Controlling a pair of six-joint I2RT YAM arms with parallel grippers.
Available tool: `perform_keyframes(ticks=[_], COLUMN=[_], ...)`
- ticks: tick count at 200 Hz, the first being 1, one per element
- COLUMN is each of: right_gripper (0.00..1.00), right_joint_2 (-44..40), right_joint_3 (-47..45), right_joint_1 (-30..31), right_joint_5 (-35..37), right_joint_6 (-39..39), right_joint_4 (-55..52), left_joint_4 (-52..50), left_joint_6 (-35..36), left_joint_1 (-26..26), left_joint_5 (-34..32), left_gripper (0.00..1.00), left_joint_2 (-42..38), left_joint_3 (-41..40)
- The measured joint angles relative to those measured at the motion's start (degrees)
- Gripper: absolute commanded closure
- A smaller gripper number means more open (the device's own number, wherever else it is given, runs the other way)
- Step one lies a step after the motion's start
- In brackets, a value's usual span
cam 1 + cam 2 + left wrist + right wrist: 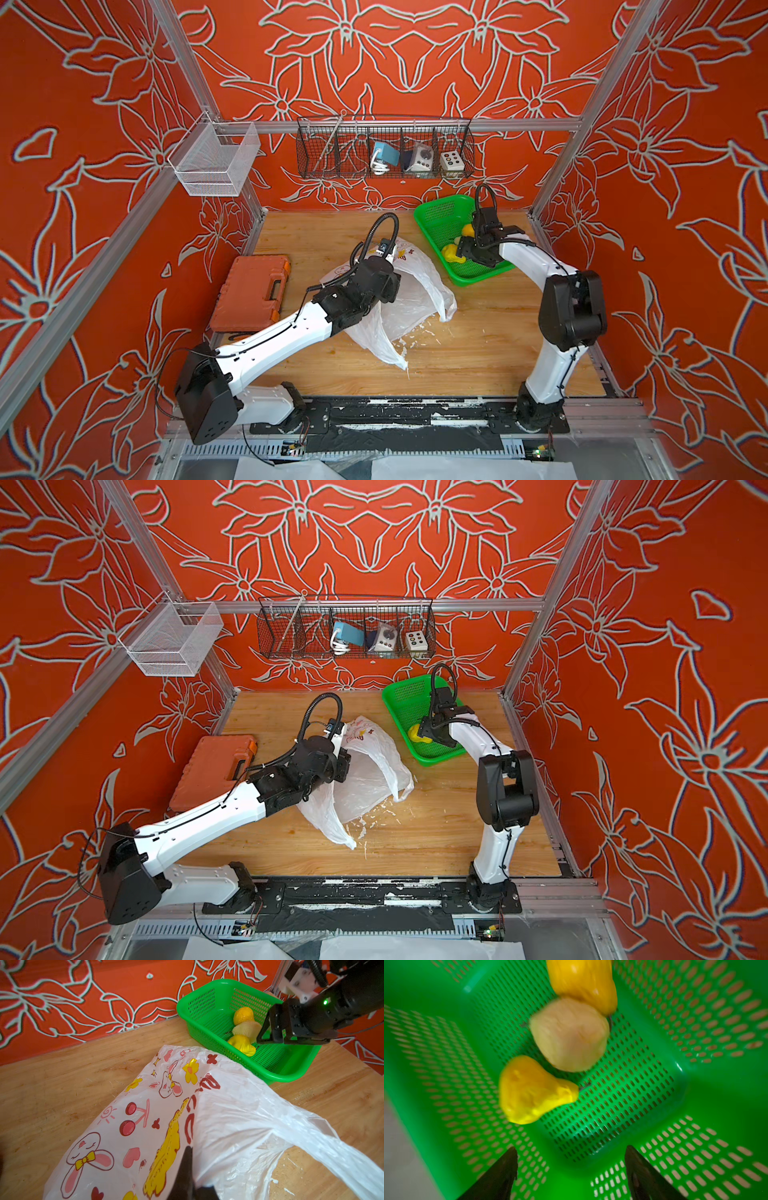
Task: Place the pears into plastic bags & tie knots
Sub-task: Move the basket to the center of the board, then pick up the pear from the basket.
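Note:
The white plastic bag (415, 291) printed with rabbits and hearts lies crumpled mid-table, its handle loops (324, 1138) loose. My left gripper (190, 1159) is shut on a fold of the bag near its mouth. Three pears lie in the green mesh basket (436, 212): bright yellow (533, 1093), pale cream (569, 1034) and orange-yellow (583, 982). My right gripper (572, 1148) hangs open well above the basket floor beside the pears, with nothing between its fingers. In the left wrist view it (268, 1030) stands close against the cream pear (246, 1028). No knots show in any view.
An orange tool case (249, 293) lies at the table's left edge. A black wire rack (384, 147) hangs on the back rail and a white wire basket (216, 160) on the left rail. White scraps (415, 336) litter the wood near the bag.

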Motion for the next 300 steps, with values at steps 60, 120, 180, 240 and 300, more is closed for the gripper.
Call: perform_keyframes(ticks=[60, 120, 180, 240, 300], right_gripper=[0.19, 0.08, 0.07, 0.07, 0.08], right_joint_2=[-15.6, -27.6, -12.0, -4.8, 1.7], right_joint_3=[-19.7, -24.0, -14.2, -10.1, -5.9], right_joint_1=[0.0, -0.5, -1.5, -1.9, -3.3], right_joint_5=[-2.3, -2.5, 3.1, 5.6, 5.5], right_joint_6=[-0.5, 1.8, 4.0, 4.3, 2.1], right_joint_4=[1.2, -0.7, -0.9, -1.1, 1.3], left_joint_4=[-0.1, 0.5, 1.7, 2.6, 3.3], left_joint_6=[0.2, 1.0, 1.1, 1.1, 1.1], left_joint_1=[1.1, 1.8, 2.0, 2.0, 2.0], left_joint_5=[0.6, 0.6, 0.8, 1.5, 1.8], left_gripper=[1.00, 1.00, 1.00, 1.00, 1.00], left_joint_2=[0.1, 0.1, 0.7, 0.9, 1.2], left_joint_3=[-0.3, -1.3, -2.3, -2.7, -3.7])
